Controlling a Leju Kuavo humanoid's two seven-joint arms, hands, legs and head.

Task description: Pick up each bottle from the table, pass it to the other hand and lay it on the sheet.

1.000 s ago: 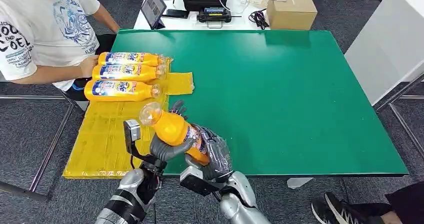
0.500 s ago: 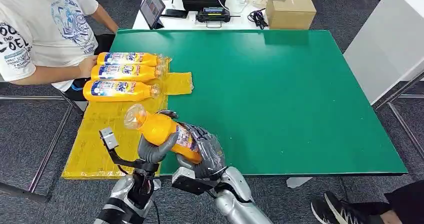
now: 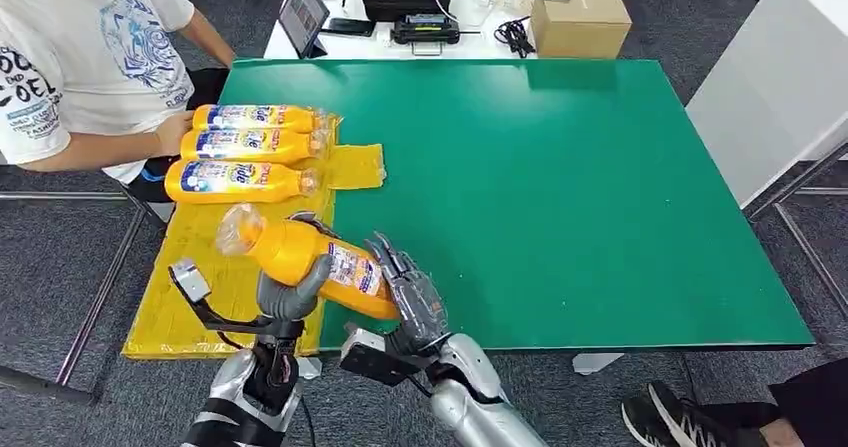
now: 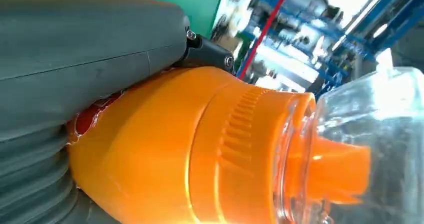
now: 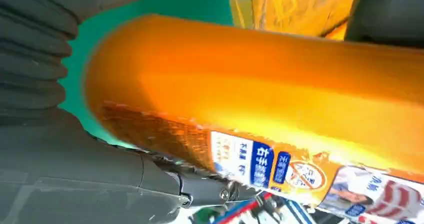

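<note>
- Orange bottle point(image 3: 305, 260) rides above the near table edge, clear cap tilted toward the yellow sheet point(image 3: 200, 277), gripped by the robot's left hand point(image 3: 290, 292) around its upper body.
- Right hand point(image 3: 412, 302) sits at the bottle's base, fingers spread apart and raised beside it, gripping nothing.
- Three more bottles point(image 3: 245, 147) lie side by side on the sheet's far end, caps pointing toward the green table point(image 3: 560, 187).
- Person in a white T-shirt point(image 3: 80, 67) sits beside the sheet, a hand near the laid bottles.
</note>
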